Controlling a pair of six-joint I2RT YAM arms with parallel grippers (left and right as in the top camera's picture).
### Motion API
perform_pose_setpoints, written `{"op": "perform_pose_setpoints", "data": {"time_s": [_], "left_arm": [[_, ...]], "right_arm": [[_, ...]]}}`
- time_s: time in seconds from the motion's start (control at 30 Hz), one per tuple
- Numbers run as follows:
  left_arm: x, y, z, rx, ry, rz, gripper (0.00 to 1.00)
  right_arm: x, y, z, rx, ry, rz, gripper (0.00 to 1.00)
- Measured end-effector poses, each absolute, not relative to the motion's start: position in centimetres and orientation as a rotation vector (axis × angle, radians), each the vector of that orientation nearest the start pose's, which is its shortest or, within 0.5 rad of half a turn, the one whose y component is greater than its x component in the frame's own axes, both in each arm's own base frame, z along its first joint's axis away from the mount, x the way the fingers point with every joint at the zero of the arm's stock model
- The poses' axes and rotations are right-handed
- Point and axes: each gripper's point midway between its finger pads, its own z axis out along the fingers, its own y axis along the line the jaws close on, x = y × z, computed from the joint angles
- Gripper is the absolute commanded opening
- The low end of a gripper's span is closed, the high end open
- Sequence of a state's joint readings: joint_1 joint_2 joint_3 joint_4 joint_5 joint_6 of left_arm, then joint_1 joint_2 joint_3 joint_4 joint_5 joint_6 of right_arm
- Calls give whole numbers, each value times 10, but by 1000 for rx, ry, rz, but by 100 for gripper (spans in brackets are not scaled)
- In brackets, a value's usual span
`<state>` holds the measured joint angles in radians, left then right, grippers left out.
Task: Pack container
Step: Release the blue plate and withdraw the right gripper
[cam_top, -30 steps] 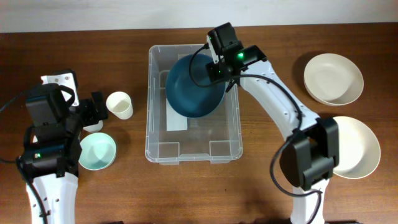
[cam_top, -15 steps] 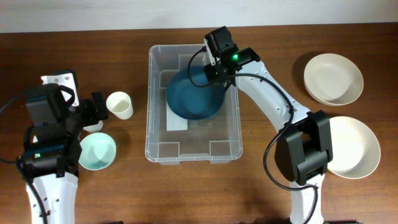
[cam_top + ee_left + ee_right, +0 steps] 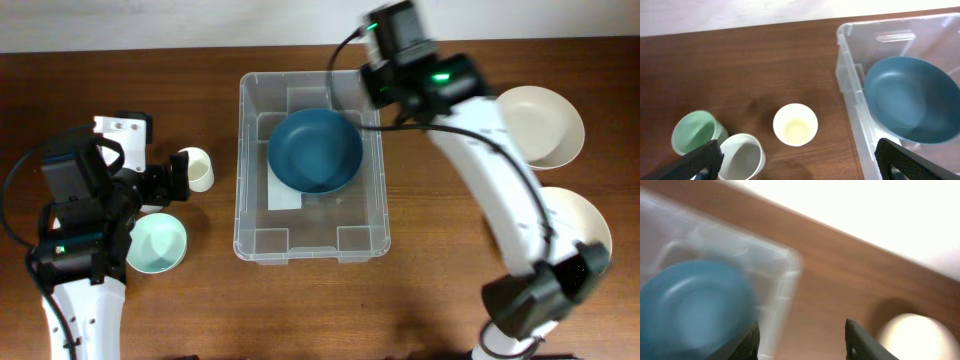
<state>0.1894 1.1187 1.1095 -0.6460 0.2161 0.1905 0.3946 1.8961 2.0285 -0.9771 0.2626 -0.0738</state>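
On the dark wooden table (image 3: 120,80), the container (image 3: 243,200) holds only a blue bowl (image 3: 315,150); cups (image 3: 795,131) and three bowls (image 3: 536,126) sit outside. The left end effector (image 3: 800,162) and right end effector (image 3: 802,340) are both spread, empty.

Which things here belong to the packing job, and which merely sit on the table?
Packing job: container, blue bowl inside it.
Sitting outside: yellow cup, green cup, grey cup, mint bowl, far cream bowl, near cream bowl.
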Motion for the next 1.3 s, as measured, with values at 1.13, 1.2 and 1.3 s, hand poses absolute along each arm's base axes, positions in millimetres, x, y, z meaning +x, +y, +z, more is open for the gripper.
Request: {"op": "perform_pose_setpoints", "data": {"time_s": [1.13,1.2,1.3], "left_arm": [[345,19,258,207,2205,-69,99],[345,19,258,207,2205,-68,100],[345,19,258,207,2204,-68,100]], "right_arm": [[505,-114,35,-44,2909,-656,72],[505,-116,30,-37,2915,-657,72],[503,-123,26,-21,2927,-654,72]]}}
